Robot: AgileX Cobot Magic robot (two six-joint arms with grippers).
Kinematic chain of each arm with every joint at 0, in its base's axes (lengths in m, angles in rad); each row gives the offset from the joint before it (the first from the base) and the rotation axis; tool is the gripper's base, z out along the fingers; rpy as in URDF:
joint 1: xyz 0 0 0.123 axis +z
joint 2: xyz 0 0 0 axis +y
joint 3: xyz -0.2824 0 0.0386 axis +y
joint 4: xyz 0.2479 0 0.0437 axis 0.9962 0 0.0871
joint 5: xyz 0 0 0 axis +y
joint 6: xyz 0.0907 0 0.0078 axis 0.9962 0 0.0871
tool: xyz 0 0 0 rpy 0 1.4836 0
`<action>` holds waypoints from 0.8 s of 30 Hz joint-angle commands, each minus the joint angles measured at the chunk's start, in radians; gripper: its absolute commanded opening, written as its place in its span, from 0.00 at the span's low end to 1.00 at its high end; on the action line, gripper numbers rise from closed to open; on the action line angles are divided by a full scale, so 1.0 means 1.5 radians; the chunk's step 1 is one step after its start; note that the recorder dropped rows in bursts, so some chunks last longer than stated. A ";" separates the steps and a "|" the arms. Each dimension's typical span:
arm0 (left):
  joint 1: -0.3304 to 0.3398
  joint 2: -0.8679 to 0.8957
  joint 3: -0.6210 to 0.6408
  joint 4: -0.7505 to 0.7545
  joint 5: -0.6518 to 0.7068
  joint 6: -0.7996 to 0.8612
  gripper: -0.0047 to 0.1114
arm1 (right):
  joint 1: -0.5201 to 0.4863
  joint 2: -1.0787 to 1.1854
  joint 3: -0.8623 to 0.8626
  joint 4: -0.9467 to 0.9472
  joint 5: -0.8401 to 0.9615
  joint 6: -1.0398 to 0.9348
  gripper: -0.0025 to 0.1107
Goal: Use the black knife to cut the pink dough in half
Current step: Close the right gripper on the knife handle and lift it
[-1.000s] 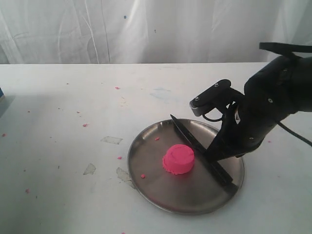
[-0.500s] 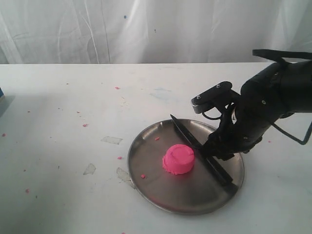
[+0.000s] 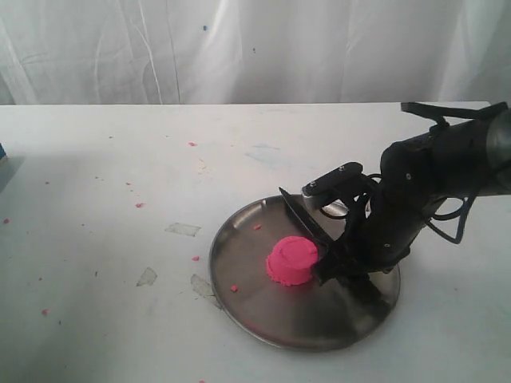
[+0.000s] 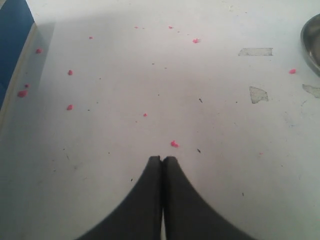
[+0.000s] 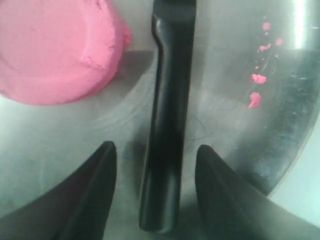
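Observation:
The pink dough [image 3: 292, 259] is one round puck in the middle of the steel plate [image 3: 239, 287]; in the right wrist view the dough [image 5: 55, 47] lies beside the knife. The black knife [image 3: 297, 210] lies across the plate, its blade tip over the far rim. My right gripper [image 3: 334, 270] is low over the plate and open, its fingers either side of the knife's black handle [image 5: 167, 130] without touching it. The gripper hides the handle in the exterior view. My left gripper [image 4: 162, 159] is shut and empty, above bare table.
Tiny pink crumbs [image 3: 139, 205] dot the white table, and a few crumbs [image 5: 257, 90] lie inside the plate. Scraps of clear tape [image 3: 183, 229] sit left of the plate. A blue object [image 4: 12, 40] stands at the table's left edge. A white curtain hangs behind.
My right gripper has come down and moved left toward the dough, and now straddles the knife's handle. The knife and dough have not moved.

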 commanded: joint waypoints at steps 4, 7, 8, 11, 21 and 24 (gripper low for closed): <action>-0.004 -0.002 0.002 -0.004 -0.001 0.000 0.04 | -0.005 0.018 -0.001 -0.017 0.000 0.010 0.39; -0.004 -0.002 0.002 -0.004 -0.001 0.000 0.04 | -0.005 0.018 -0.001 -0.017 0.007 0.010 0.27; -0.004 -0.002 0.002 -0.004 -0.001 0.000 0.04 | -0.005 0.018 -0.001 -0.017 0.007 0.010 0.25; -0.004 -0.002 0.002 -0.004 -0.001 0.000 0.04 | -0.005 0.018 -0.001 -0.017 0.007 0.010 0.21; -0.004 -0.002 0.002 -0.004 -0.001 0.000 0.04 | -0.005 -0.032 -0.040 -0.027 0.105 0.017 0.05; -0.004 -0.002 0.002 -0.004 -0.001 0.000 0.04 | -0.005 -0.070 -0.040 -0.051 0.150 0.010 0.04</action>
